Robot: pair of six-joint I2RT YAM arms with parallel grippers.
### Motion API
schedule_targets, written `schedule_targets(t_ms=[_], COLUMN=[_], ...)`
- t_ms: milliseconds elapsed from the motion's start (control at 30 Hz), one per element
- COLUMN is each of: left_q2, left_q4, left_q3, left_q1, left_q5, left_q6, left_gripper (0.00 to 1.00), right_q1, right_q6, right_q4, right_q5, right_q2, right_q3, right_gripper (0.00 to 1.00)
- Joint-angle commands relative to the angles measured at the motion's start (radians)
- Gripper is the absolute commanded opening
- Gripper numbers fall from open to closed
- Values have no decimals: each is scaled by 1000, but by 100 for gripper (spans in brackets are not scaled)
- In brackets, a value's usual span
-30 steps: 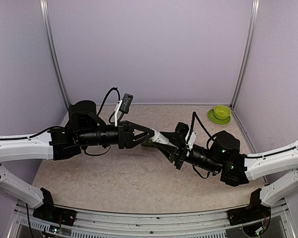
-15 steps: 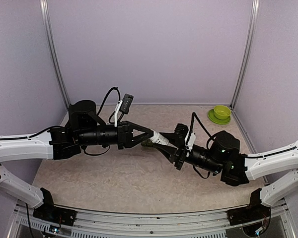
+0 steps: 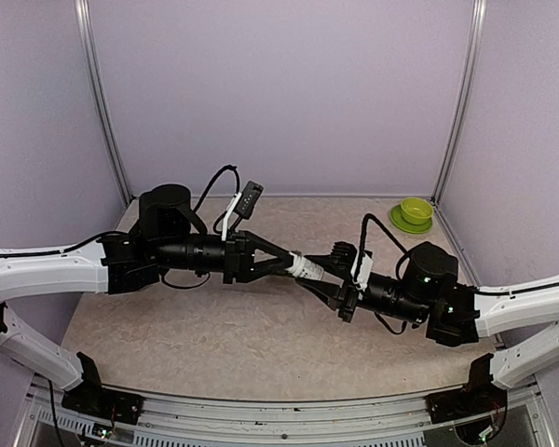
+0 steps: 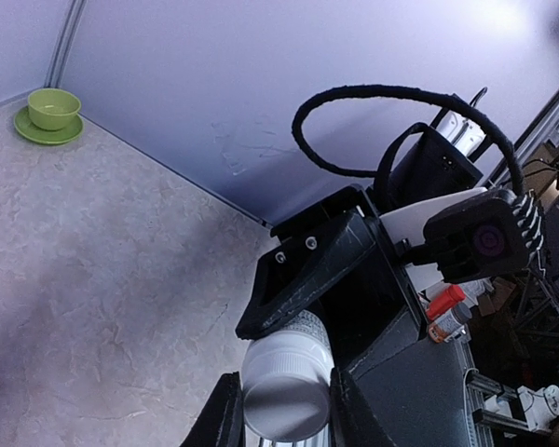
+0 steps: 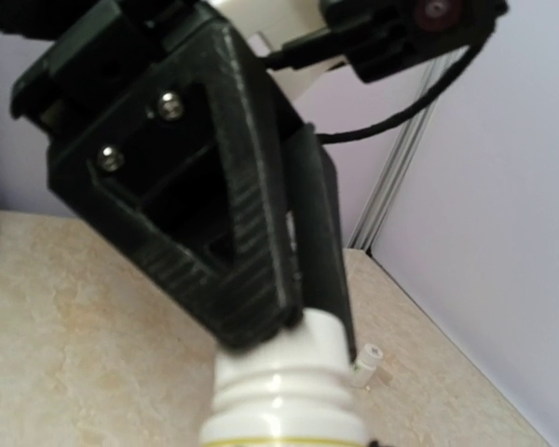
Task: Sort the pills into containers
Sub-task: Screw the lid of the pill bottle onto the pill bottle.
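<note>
**Pill bottle (image 3: pixel 304 267) held between both grippers**
Top view, centre: left gripper (image 3: pixel 287 261) clamps one end, right gripper (image 3: pixel 320 278) the other. Left wrist, bottom: white cap (image 4: pixel 284 402) between fingers (image 4: pixel 225 421). Right wrist, bottom: its neck; likely light, rigid, slick, so grip cap and body.

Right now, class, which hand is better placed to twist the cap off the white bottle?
Left. The left hand is shut on the cap; the right hand grips the bottle by its body.

Lit brightly, evenly, softly.
Sharp overhead; blurred close up in right wrist view; shadowed softly across tabletop (image 4: pixel 93 279) in left wrist view.
</note>
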Motion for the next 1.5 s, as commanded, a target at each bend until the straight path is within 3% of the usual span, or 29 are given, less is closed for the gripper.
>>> schedule_targets(t_ms=[0,333,700,1033,1467], left_q2=[49,64,64,117,69], left_q4=[-27,-74,-57,-127,-219], left_q3=[31,52,39,73,107], left_q1=[-20,-23,-21,-58,-91], left_q5=[118,140,170,171,40], left_q6=[3,49,54,88,224], left_gripper=[10,4,9,4,0], right_q1=[14,-1,-30,-53,-176], right_q6=[-40,-24,4,24,362], right_q4=[-17,-92,-109,-186,-228], right_q5=[-152,-221,-249,-314,-380], right_q2=[-16,16,-2,27,57], right_q3=[24,68,61,108,171], right_gripper=[27,27,28,28,27])
